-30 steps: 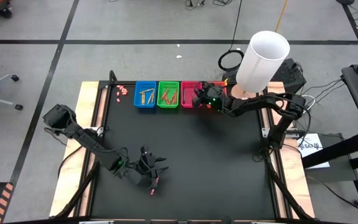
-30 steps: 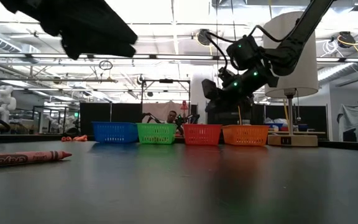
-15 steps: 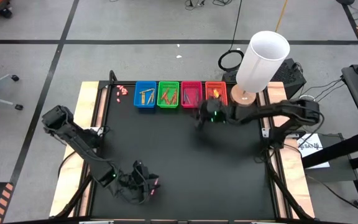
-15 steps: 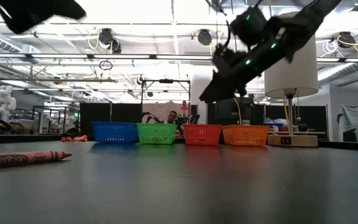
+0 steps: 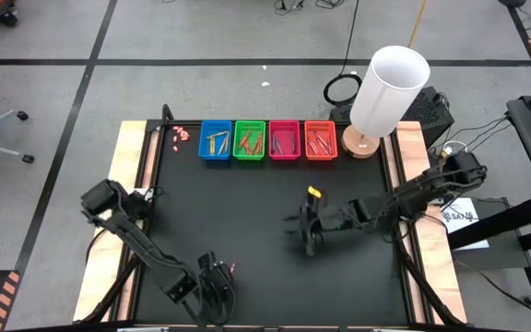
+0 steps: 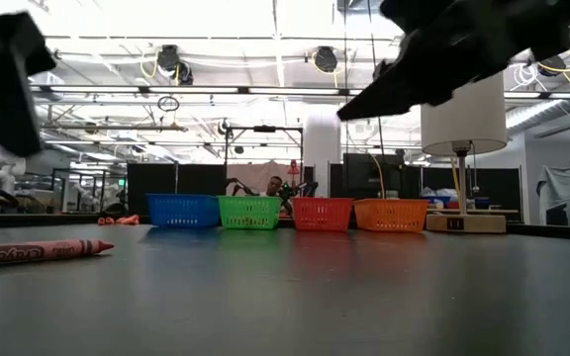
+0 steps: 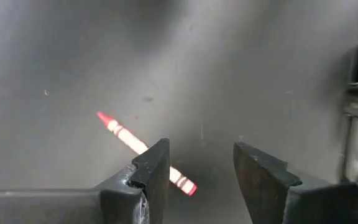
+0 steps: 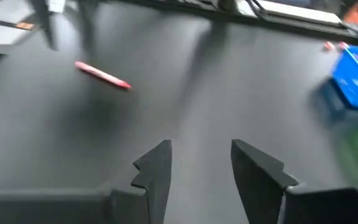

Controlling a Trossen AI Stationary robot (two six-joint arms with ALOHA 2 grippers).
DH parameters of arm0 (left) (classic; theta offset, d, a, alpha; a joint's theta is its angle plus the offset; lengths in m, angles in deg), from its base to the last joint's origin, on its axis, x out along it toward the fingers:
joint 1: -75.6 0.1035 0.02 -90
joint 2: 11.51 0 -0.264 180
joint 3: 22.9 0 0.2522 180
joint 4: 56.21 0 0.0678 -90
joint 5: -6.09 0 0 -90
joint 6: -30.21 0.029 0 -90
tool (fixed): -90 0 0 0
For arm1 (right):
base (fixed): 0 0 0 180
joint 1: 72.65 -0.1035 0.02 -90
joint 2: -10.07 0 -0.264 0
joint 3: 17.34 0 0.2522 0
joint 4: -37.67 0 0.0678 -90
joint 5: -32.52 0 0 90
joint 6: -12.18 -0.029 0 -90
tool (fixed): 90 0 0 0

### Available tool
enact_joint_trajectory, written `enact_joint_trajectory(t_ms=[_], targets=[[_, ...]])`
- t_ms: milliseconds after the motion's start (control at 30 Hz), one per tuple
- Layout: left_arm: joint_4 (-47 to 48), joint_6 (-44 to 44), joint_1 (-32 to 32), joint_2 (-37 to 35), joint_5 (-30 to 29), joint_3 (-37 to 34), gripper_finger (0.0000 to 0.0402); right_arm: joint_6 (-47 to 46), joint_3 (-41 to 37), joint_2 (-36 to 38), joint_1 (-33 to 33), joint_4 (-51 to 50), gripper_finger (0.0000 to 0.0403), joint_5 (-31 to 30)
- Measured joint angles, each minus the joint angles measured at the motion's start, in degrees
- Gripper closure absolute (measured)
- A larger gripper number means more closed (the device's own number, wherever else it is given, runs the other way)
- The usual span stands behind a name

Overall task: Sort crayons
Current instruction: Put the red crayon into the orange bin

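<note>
left pincer (image 7: 199, 171): released, nothing between the fingers, hanging just over the near edge of the surface, right beside a red crayon (image 7: 145, 152)
right pincer (image 8: 197, 168): also released and empty, out over the bare middle of the surface
loose crayon: one, red, lying flat near the front edge (image 5: 231, 269); from table level it sits alone at the left (image 6: 40, 251)
surface (image 5: 265, 212): black mat with pale wood strips down both sides
baskets: four in a row along the far edge, touching or nearly so: blue basket (image 5: 215, 142), green basket (image 5: 249, 141), pink basket (image 5: 284, 140), orange basket (image 5: 321, 140)
sorted crayons: a few sticks in each basket, too small to count
crumbs (image 5: 180, 135): small pinkish cluster just beside the blue basket
lamp (image 5: 387, 92): one, white shade, at the far right corner
room: grey floor with dark lines, a person (image 6: 274, 186) far off behind the baskets
</note>
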Motion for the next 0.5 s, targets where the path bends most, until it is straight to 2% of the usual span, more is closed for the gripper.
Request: enact_joint_trajectory(t_ms=[167, 333, 500], targets=[[7.9, -6.7, 0.3, 4.4, 0.8, 4.6, 0.0226, 0.4, 0.0, 0.0, -3.9, 1.6, 0.0252, -0.7], [9.0, -11.9, 1.8, 5.8, 6.9, 5.0, 0.0226, 0.0, 0.0, 0.0, -6.1, 1.8, 0.0252, -6.7], [9.4, -14.7, 2.6, 7.3, 7.6, 5.0, 0.0226, 0.0, 0.0, 0.0, -6.8, 1.8, 0.0252, -7.5]])
